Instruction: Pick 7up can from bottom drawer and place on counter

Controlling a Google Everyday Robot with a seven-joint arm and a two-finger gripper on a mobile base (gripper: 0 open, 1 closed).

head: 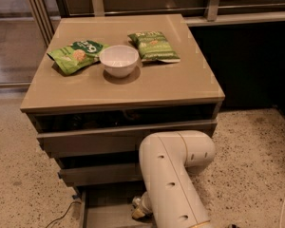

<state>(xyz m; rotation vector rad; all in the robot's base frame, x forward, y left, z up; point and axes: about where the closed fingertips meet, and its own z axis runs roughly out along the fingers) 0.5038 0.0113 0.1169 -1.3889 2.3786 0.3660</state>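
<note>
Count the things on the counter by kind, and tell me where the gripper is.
Green snack bags: 2
White bowl: 1
Total: 3
The gripper is down in the open bottom drawer.

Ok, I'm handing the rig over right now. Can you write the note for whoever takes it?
Gripper: low in the open bottom drawer, mostly hidden behind the arm.
7up can: not in sight, perhaps behind the arm.
Counter: carries a white bowl and two green snack bags, no can.
Done: drawer open, arm inside.
Left: close the gripper on the can, lift, set can on counter.
</note>
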